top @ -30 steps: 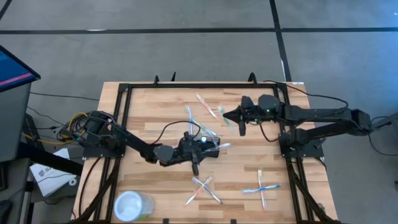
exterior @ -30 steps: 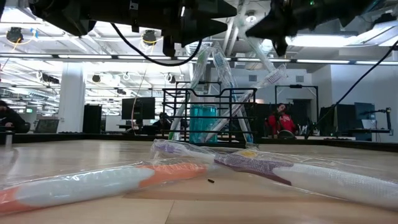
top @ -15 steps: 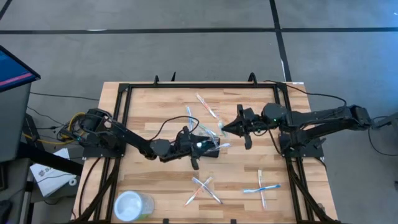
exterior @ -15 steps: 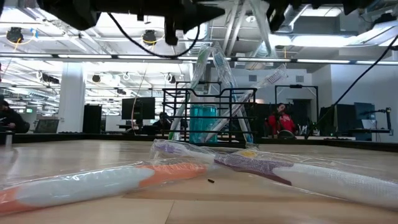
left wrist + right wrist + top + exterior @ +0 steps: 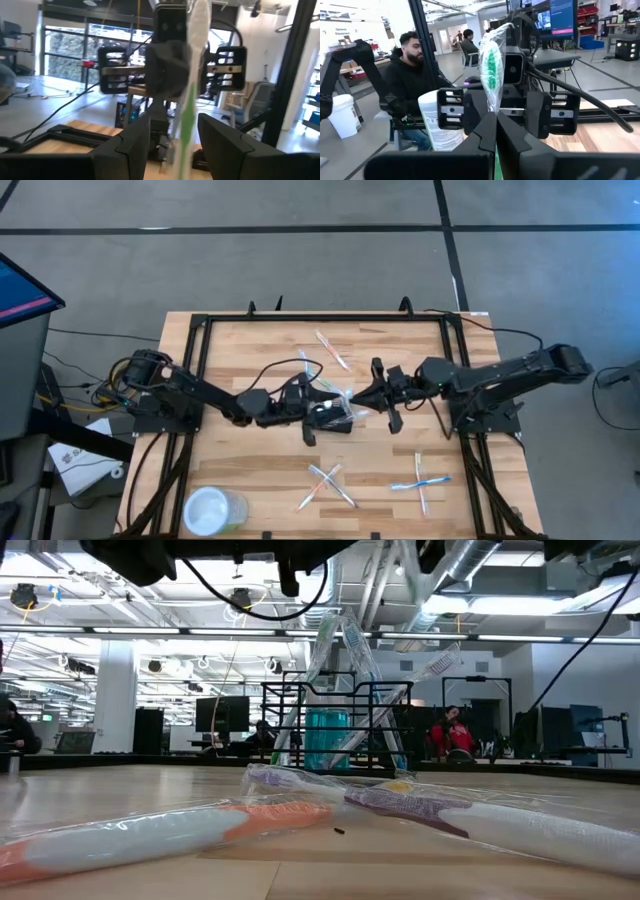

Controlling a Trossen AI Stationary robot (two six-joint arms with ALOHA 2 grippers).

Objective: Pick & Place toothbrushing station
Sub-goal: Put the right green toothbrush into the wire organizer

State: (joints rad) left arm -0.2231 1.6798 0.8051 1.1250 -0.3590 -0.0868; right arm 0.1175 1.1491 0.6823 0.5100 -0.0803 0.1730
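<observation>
The black wire-mesh caddy (image 5: 335,730) stands on its base on the table with several toothbrushes leaning in it; in the high view (image 5: 338,418) it sits under my left gripper. My right gripper (image 5: 495,145) (image 5: 372,394) is shut on a plastic-wrapped green-and-white toothbrush (image 5: 492,65) above the table, just right of the caddy. My left gripper (image 5: 174,145) (image 5: 325,416) faces it, open. Its fingers stand on either side of the same toothbrush (image 5: 189,100); I cannot tell whether they touch it. My right gripper pinches the wrapped toothbrush between its two fingers at a lower part of its handle (image 5: 494,131). It comes from the table's right. The toothbrush sticks out past the fingertips toward my left gripper, lifted clear of the table.
Wrapped toothbrushes lie loose on the wood: a crossed pair near the front (image 5: 325,485), another at the front right (image 5: 420,480), more at the back (image 5: 332,350). A clear round cup (image 5: 214,511) stands at the front left corner. A black frame (image 5: 200,380) borders the table.
My right gripper has moved toward the table's near edge and left, carrying the wrapped toothbrush up to my left gripper over the caddy. My left arm has shifted a little toward the back. Both arms have risen in the low view.
</observation>
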